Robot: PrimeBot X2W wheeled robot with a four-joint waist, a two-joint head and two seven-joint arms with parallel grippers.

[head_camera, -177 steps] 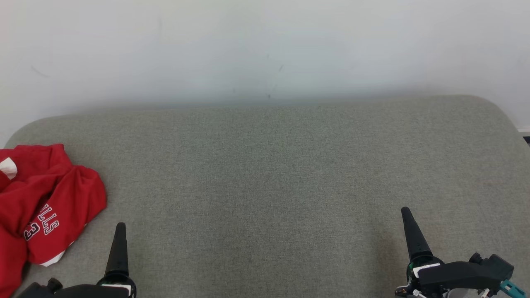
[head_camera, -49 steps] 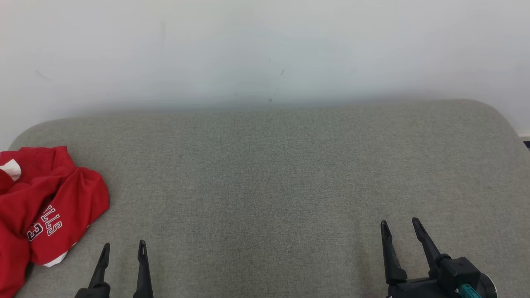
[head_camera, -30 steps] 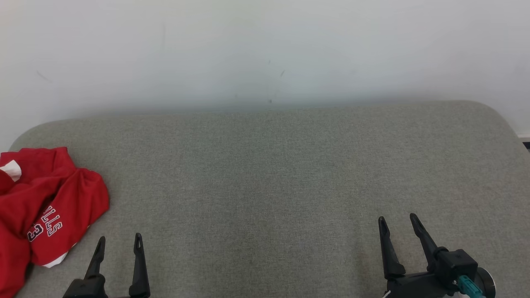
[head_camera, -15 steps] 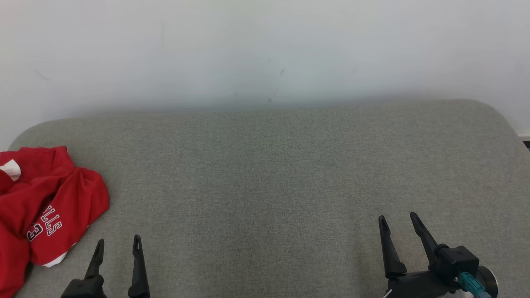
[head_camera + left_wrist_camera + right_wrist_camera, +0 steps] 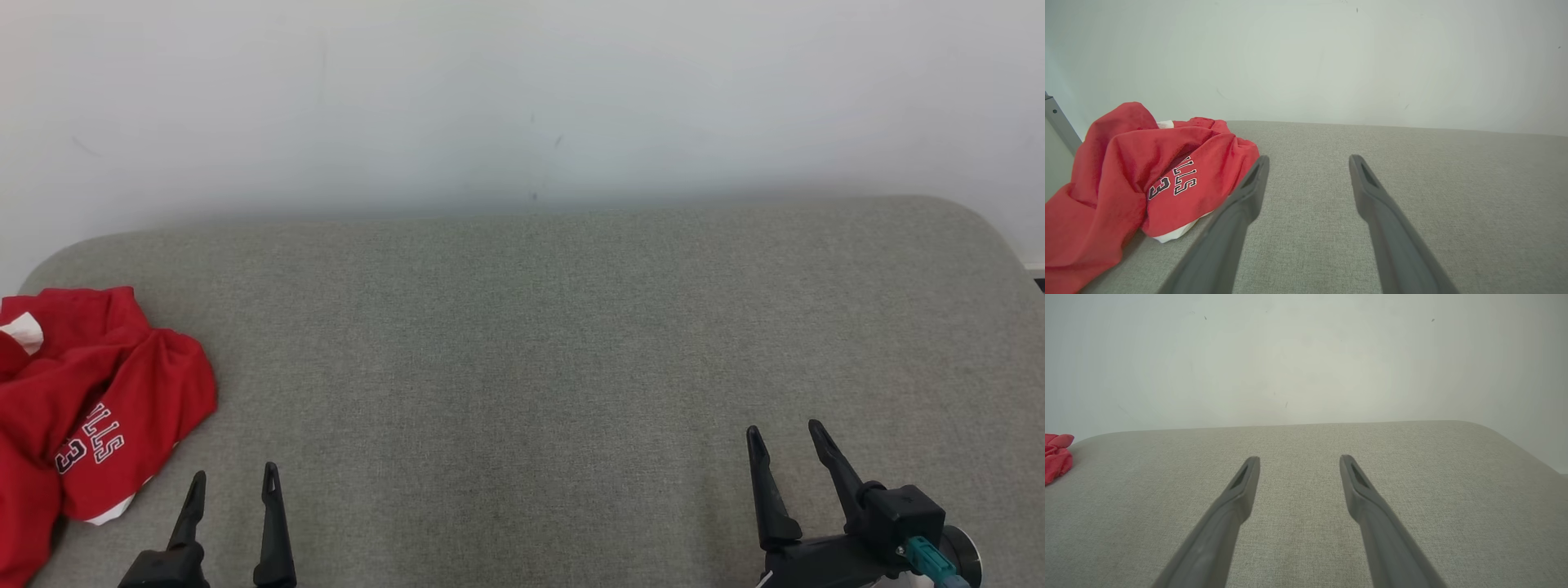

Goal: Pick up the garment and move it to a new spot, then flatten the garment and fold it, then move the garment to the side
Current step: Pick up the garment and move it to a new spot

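A crumpled red jersey garment [image 5: 98, 392] with white trim and dark, white-edged lettering lies heaped at the left end of the grey fabric-covered counter [image 5: 522, 343], which has rounded far corners; part of the garment runs out past the left edge of the head view; a white hem edge peeks from under its near side, and a small white patch shows near its far left.

The left hand [image 5: 234, 474] sits at the near left, its two long dark fingers spread apart with nothing between them; the garment is just to its left, near but not touching; in the left wrist view the garment [image 5: 1126, 175] bulks up beside the left finger [image 5: 1237, 208], and the numeral 3 and some letters read on its folds.

The right hand [image 5: 784, 429] sits at the near right, well apart from the garment, its fingers likewise spread and holding nothing; in the right wrist view a scrap of the red cloth [image 5: 1057, 457] shows at the far left edge.

A plain pale wall [image 5: 522, 98] stands behind the counter's far edge.
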